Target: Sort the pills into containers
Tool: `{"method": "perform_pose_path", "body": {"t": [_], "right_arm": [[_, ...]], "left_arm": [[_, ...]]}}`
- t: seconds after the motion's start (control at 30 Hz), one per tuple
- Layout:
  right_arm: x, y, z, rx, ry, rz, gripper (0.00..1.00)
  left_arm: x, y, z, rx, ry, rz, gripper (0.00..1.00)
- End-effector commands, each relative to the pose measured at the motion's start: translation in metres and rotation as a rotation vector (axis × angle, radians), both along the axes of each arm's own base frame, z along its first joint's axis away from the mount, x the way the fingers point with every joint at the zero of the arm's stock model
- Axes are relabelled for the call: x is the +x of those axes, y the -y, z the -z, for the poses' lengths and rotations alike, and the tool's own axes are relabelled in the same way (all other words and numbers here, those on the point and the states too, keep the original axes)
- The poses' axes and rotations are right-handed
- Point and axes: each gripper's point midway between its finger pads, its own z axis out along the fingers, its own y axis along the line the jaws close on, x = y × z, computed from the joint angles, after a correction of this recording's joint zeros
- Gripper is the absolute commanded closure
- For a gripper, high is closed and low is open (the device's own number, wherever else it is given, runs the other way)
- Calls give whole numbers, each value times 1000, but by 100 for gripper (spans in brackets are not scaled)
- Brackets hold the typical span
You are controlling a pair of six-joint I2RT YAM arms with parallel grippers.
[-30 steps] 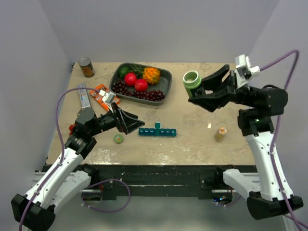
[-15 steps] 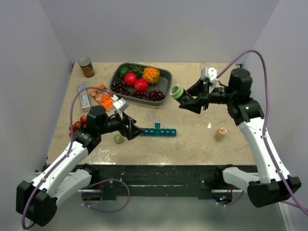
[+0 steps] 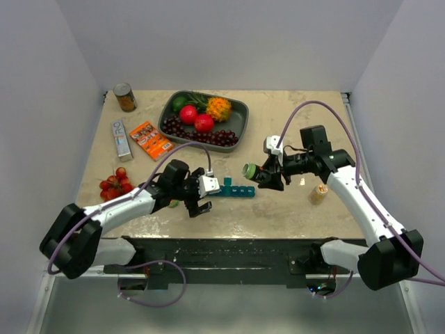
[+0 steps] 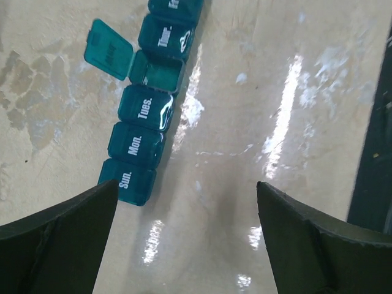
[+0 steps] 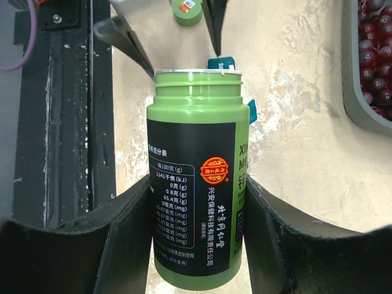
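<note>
Two dark, matte fingers of my left gripper stand spread wide, nothing between them, over the glossy, mottled beige table. Just beyond lies the pill organizer, a teal plastic strip of square lidded cells printed Sun., Mon., Tues.; the fourth cell's lid is flipped open. My right gripper clamps a smooth green cylindrical bottle, uncapped and black-labelled. Half a second ago it hung by the fruit tray; now it hangs near the strip's right end.
</note>
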Motion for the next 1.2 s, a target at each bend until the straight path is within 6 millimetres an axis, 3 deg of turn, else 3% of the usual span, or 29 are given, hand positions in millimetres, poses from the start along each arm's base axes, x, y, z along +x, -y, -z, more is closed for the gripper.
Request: {"method": "perform_pose_path", "body": {"t": [0.0, 0.17, 0.47, 0.8, 1.17], "right_arm": [[7, -1, -5, 37, 102, 0, 100], [5, 4, -1, 62, 100, 13, 100], [6, 10, 1, 87, 101, 36, 100], [6, 12, 2, 94, 102, 43, 100], [8, 16, 5, 72, 115, 68, 100]], "left_arm": [[44, 12, -13, 68, 223, 70, 1], [65, 14, -3, 121, 263, 66, 1], [72, 21, 18, 152, 194, 71, 2], [57, 27, 36, 196, 46, 31, 28], [50, 15, 44, 220, -141, -359, 53]]}}
